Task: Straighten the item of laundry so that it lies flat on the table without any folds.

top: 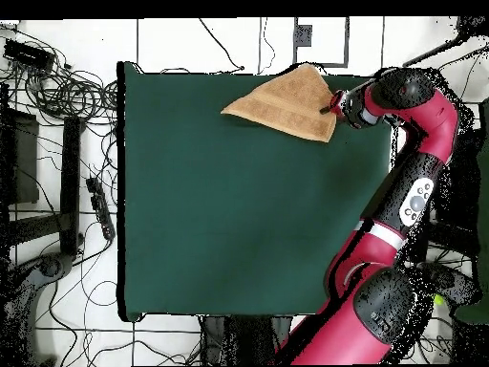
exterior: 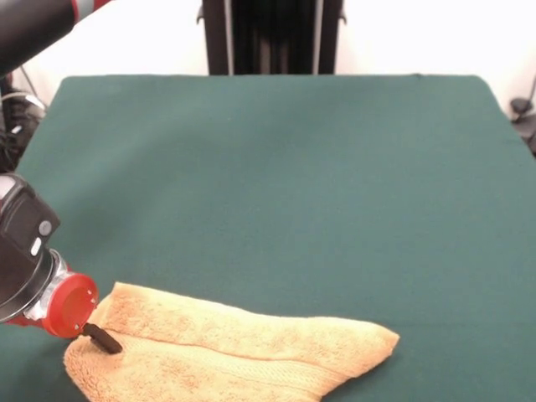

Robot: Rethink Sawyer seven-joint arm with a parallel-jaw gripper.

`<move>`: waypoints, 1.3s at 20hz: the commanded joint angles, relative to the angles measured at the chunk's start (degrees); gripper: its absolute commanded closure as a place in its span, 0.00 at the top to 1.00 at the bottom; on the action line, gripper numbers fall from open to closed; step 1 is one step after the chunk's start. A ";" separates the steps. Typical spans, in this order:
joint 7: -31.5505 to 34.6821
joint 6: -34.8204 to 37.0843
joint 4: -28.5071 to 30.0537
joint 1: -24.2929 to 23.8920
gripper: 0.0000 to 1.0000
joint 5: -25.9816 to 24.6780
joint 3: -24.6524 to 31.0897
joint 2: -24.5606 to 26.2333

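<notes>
The orange-yellow towel (exterior: 243, 352) lies at the table's near edge in the front view, left of centre. It is folded over on itself into a rough wedge tapering to the right, and its lower part is cut off by the picture's bottom edge. In the overhead view the towel (top: 287, 100) sits at the top edge of the green table (top: 239, 220), right of centre. My gripper (exterior: 102, 337) comes in from the left with its dark tip resting on the towel's left end; it also shows in the overhead view (top: 330, 104). Whether it is open or shut does not show.
The green table (exterior: 276, 167) stretches back to the black pedestal (exterior: 272, 38). An arm link (exterior: 33, 29) crosses the top left corner. In the overhead view the red arm (top: 415, 191) runs along the table's right side, and cables (top: 57, 91) lie on the floor at left.
</notes>
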 commanded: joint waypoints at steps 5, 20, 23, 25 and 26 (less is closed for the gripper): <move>-9.70 -16.78 4.90 2.61 0.00 0.54 -4.71 3.50; -6.37 -14.43 5.18 3.31 0.00 3.26 -6.40 2.70; -4.22 -13.49 6.89 3.21 0.00 5.40 -8.04 1.93; -2.17 -13.31 8.54 3.15 0.00 7.29 -9.71 1.19; -0.93 -13.42 9.50 3.12 0.00 8.39 -10.71 0.78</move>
